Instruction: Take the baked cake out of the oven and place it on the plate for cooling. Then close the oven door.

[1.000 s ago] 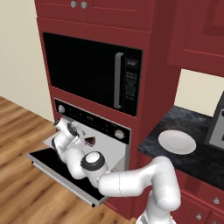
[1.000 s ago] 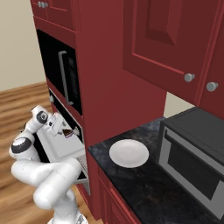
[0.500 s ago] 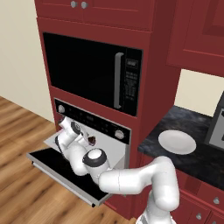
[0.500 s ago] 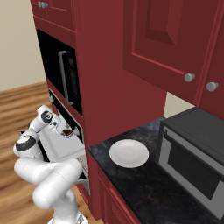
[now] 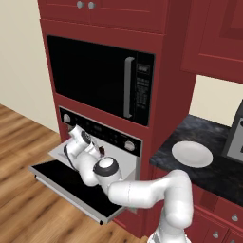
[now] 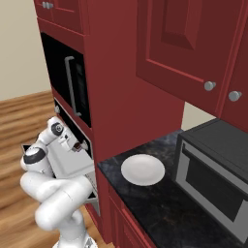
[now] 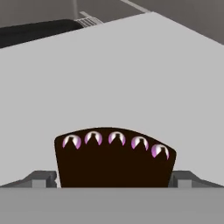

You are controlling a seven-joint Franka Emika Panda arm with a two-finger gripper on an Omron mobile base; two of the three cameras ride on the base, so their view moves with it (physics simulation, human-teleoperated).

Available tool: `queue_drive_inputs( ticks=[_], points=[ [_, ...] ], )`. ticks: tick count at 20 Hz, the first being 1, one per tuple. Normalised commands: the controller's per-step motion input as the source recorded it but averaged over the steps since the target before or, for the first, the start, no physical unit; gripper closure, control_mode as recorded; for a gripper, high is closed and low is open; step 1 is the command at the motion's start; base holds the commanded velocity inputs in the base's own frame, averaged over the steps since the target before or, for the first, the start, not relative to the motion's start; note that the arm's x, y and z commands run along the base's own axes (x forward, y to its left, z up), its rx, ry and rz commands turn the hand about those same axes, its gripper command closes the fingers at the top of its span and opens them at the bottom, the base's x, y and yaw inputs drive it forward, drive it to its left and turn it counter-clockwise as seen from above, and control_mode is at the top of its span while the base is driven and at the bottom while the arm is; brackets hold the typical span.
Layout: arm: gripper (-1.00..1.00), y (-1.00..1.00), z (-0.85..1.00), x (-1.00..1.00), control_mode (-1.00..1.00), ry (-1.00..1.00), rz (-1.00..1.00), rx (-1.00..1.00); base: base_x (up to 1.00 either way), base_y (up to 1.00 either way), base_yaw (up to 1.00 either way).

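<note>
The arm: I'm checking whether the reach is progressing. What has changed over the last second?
The gripper has pushed a little deeper into the oven, closing on the baked cake, which now sits between its open fingertips, not yet gripped. The oven door stays down and open, and the plate stays bare on the counter.

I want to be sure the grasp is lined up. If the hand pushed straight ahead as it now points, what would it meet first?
The baked cake, sitting close between the open hand's fingertips; behind it, probably the pale tray.
</note>
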Motion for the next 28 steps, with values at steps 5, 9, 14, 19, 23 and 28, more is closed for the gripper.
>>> queue_drive_inputs(
  ticks=[5,9,14,19,23,28],
  points=[
    [-1.00,-0.09,-0.55,0.00,-1.00,0.14,0.00,0.00,0.00,0.00,0.00],
    [1.00,0.00,-0.31,-0.10,-1.00,0.05,0.00,0.00,0.00,0.00,0.00],
    [1.00,0.03,-0.36,-0.68,-1.00,-0.02,0.01,0.07,0.00,0.00,0.00],
    [1.00,0.35,-0.48,-1.00,-1.00,-0.06,0.23,0.04,0.00,0.00,0.00],
    [1.00,0.31,-0.24,-1.00,-1.00,0.00,0.51,0.00,0.00,0.00,0.00],
    [1.00,0.00,0.04,-1.00,-1.00,0.00,0.50,0.07,0.00,0.00,0.00]
  ],
)
